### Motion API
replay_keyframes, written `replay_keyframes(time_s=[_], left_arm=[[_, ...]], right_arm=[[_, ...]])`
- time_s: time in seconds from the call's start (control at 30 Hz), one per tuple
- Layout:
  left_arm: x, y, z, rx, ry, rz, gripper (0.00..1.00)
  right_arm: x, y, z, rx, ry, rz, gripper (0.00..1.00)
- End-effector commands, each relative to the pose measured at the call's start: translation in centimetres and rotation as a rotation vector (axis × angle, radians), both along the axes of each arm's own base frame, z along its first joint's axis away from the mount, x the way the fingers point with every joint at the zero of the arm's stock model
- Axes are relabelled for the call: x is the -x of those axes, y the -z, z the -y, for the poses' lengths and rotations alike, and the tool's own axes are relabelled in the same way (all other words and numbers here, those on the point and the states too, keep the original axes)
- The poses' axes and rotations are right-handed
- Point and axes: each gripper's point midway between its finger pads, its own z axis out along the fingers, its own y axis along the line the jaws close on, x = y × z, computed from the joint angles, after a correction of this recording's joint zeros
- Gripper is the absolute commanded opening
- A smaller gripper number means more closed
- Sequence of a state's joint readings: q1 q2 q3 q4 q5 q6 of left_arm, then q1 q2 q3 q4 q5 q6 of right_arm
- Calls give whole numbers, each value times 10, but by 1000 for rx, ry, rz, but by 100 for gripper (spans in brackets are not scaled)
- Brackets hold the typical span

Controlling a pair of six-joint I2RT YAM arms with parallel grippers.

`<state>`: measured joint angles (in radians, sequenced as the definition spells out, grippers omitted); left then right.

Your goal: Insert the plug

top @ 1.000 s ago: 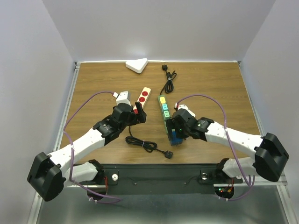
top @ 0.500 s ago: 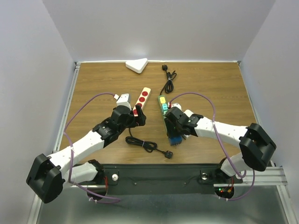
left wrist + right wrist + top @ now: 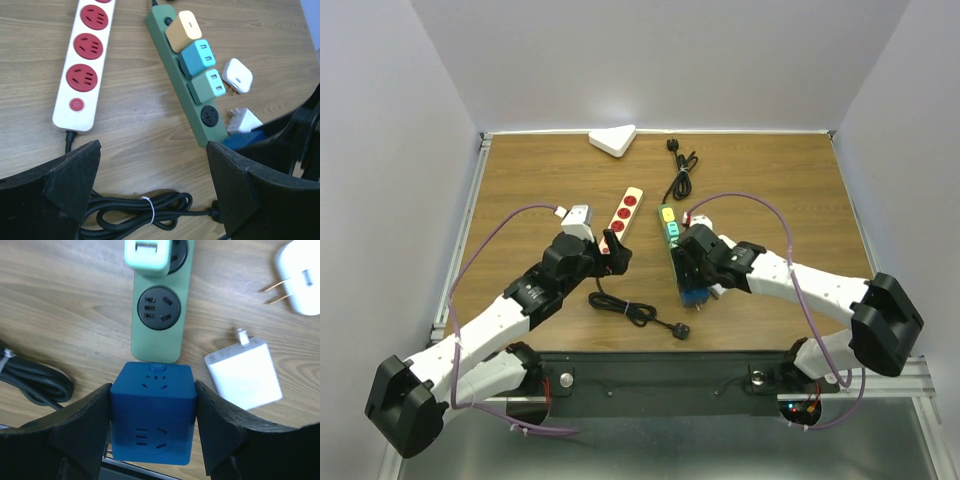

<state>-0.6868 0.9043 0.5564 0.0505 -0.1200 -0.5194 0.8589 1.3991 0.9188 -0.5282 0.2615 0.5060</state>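
Observation:
My right gripper (image 3: 152,427) is shut on a blue cube socket (image 3: 152,410), one finger on each side, at the near end of the green power strip (image 3: 156,335). The strip has one free socket (image 3: 155,307) just ahead of the cube. From above, the cube (image 3: 694,293) sits under the right gripper (image 3: 696,285). Two loose white plug adapters (image 3: 245,375) (image 3: 300,280) lie to the right. My left gripper (image 3: 152,190) is open above a coiled black cable (image 3: 145,215), whose black plug (image 3: 682,331) lies near the front edge.
A white power strip with red sockets (image 3: 623,213) lies left of the green strip (image 3: 673,240), which carries yellow, blue and green adapters. At the back lie a white triangular object (image 3: 612,140) and a second bundled black cable (image 3: 680,172).
The right gripper has closed on the blue cube socket and has otherwise barely moved. The left gripper has turned slightly, still open.

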Motion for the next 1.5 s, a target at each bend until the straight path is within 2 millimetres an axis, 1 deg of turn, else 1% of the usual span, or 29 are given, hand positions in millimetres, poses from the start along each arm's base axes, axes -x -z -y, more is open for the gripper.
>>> replay_keyframes(time_s=[0.0,0.03,0.07,0.1,0.13,0.17,0.2,0.23,0.27,0.33,0.4,0.43,0.47,0.5,0.57,0.6,0.7,0.83,1.03,1.17,1.3,1.47], left_arm=[[8,-32,14,120,100,124,99],[14,-37,21,151,146,131,99],[16,-48,24,187,162,163,99],[18,-46,26,202,175,160,99],[22,-47,32,232,205,151,99],[22,-53,36,260,220,169,99],[25,-50,39,277,236,161,99],[28,-56,47,317,274,166,99],[30,-54,49,333,285,160,99],[29,-62,53,368,286,176,99],[24,-65,52,372,263,183,99],[18,-62,50,364,232,181,99],[16,-62,50,361,224,180,99],[13,-64,50,363,214,181,99],[9,-62,50,363,191,177,99],[7,-62,50,367,186,179,99],[4,-66,52,384,184,189,99],[1,-65,56,402,185,185,99],[-2,-76,62,452,195,214,99],[-1,-84,67,473,222,231,99],[1,-90,67,484,236,259,99],[9,-100,73,495,301,291,99]], right_arm=[[-39,-76,-14,-140,130,221,0],[-47,-86,-13,-149,160,256,0],[-52,-96,-16,-175,176,279,0],[-57,-106,-21,-206,192,299,1],[-65,-126,-32,-282,211,334,0],[-68,-135,-37,-322,216,349,0],[-71,-144,-43,-366,222,361,0],[-75,-161,-56,-450,211,381,0],[-78,-170,-63,-498,209,397,0],[-78,-177,-73,-554,202,387,0],[-79,-183,-80,-616,207,390,0],[-77,-187,-83,-646,196,386,0],[-74,-184,-84,-659,192,377,0],[-74,-189,-88,-692,187,383,1],[-70,-191,-92,-720,166,371,0],[-69,-188,-92,-724,163,363,0],[-66,-189,-92,-745,160,359,0],[-63,-189,-94,-758,143,349,0],[-56,-183,-97,-772,125,320,0],[-55,-180,-95,-770,125,318,0],[-53,-178,-95,-766,118,313,0],[-53,-173,-97,-761,114,301,0]])
